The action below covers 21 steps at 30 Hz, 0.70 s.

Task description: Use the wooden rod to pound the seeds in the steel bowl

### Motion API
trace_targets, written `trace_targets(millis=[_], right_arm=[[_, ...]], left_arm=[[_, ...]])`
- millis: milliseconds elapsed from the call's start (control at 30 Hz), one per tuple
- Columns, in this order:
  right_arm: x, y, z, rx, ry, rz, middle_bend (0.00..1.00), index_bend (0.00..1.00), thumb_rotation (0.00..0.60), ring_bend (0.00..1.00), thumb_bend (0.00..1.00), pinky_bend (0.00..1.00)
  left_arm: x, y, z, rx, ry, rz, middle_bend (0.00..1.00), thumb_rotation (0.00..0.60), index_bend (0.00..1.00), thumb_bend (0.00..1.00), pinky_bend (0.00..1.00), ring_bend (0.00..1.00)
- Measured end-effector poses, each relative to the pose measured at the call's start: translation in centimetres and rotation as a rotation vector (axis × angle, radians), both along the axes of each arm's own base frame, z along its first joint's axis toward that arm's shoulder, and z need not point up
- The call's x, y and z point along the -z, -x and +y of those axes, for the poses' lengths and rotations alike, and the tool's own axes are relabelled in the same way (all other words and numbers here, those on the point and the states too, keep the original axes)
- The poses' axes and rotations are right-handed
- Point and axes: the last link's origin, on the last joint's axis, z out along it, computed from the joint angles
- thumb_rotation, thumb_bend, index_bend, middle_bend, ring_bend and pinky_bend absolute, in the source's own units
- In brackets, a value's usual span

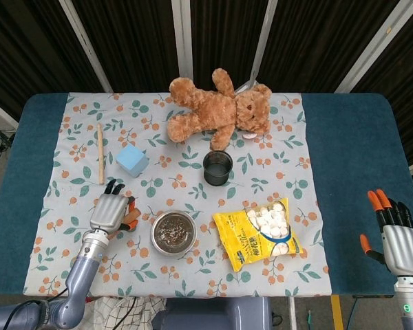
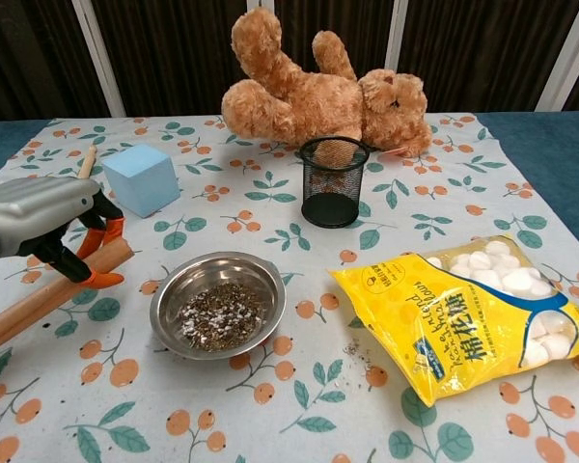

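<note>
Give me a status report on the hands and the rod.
Left hand grips thick wooden rod, tilted off the cloth. Right hand open, idle. Round steel bowl of seeds beside it, unobstructed.
</note>
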Motion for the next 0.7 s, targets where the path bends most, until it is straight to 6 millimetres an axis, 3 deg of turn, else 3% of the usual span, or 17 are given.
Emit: trace_targets(millis=[433, 700], right_arm=[[0.0, 0.0, 0.0, 0.002, 0.003, 0.002, 0.0, 0.0, 0.6, 0.0, 0.42, 0.0], [0.0, 0.0, 0.1, 0.002, 0.003, 0.001, 0.0, 0.0, 0.6, 0.0, 0.42, 0.0]], left_arm=[[-3.6, 0.8, 1.4, -0.008, -0.098, -0.052, 0.71, 0.6, 0.64, 0.87, 0.0, 0.17], [-5.6, 0.4, 2.3, 0.003, -0.184, -0.182, 0.73, 0.6, 0.64, 0.86, 0.0, 0.19]])
